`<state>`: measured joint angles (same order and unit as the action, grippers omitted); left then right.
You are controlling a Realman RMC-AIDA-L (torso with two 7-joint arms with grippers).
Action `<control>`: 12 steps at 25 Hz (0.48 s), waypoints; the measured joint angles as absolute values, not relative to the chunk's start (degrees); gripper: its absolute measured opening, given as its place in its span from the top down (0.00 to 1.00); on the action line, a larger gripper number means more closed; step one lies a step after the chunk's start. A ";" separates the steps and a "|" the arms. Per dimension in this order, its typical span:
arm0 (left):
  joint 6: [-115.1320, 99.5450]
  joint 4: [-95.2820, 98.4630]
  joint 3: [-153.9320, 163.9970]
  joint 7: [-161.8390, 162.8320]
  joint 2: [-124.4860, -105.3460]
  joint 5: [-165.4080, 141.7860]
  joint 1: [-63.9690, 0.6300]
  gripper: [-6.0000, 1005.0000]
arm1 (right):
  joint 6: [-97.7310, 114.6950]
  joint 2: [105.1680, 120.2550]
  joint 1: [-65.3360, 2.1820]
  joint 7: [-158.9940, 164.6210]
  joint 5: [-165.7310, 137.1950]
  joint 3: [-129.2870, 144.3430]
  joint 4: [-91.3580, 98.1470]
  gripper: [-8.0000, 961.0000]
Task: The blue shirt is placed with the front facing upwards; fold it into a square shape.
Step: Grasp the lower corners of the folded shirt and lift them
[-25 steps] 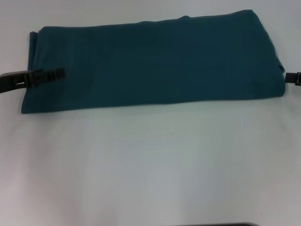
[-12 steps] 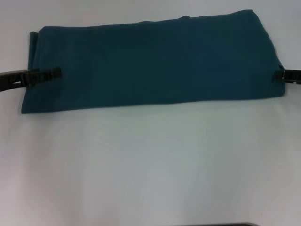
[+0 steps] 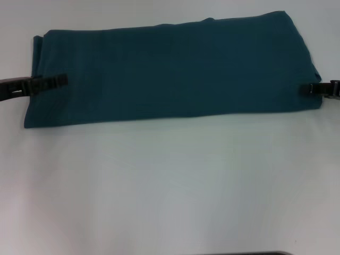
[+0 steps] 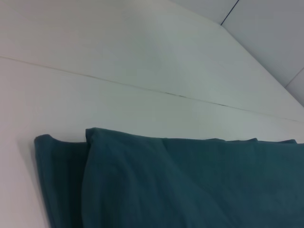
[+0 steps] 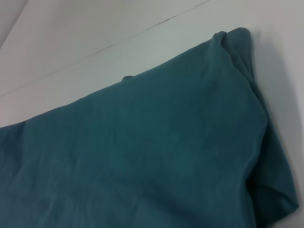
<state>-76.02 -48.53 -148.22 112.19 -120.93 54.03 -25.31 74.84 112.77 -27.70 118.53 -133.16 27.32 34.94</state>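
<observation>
The white surface (image 3: 170, 180) lies bare in the near half, with a thin dark seam line crossing it in both wrist views. Beyond that, the blue shirt (image 3: 170, 69) lies folded into 1 long band running across the far half, plain side up. The left tool (image 3: 45, 83) reaches flat over the shirt's left end; the right tool (image 3: 316, 89) meets its right end. The left tool is open and grips no cloth; whether the right tool grips cloth cannot be told.

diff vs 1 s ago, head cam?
The left gripper drew back slightly toward the blue shirt's left edge. The right gripper came in from the frame edge onto the shirt's right end. The shirt kept its long folded band shape on the table.
</observation>
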 joint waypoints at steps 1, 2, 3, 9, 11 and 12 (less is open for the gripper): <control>-76.02 -48.53 -148.16 112.22 -120.93 54.03 -25.31 0.14 | 74.89 112.62 -27.69 118.52 -133.16 27.32 34.93 0.43; -76.01 -48.52 -148.12 112.27 -120.93 54.03 -25.31 0.14 | 74.94 112.54 -27.65 118.43 -133.14 27.25 34.93 0.46; -76.02 -48.52 -148.12 112.36 -120.93 54.02 -25.31 0.14 | 74.98 112.45 -27.61 118.37 -133.12 27.18 34.94 0.48; -75.92 -48.51 -148.14 112.98 -120.65 53.99 -25.30 0.14 | 74.89 112.02 -27.68 118.30 -133.12 27.25 34.96 0.66; -75.77 -48.51 -148.15 113.40 -120.49 53.84 -25.18 0.14 | 74.80 111.98 -27.80 118.25 -133.13 27.25 34.96 0.74; -75.53 -48.51 -148.15 113.96 -120.36 53.51 -25.10 0.14 | 74.77 111.98 -27.86 118.24 -133.14 27.25 34.95 0.78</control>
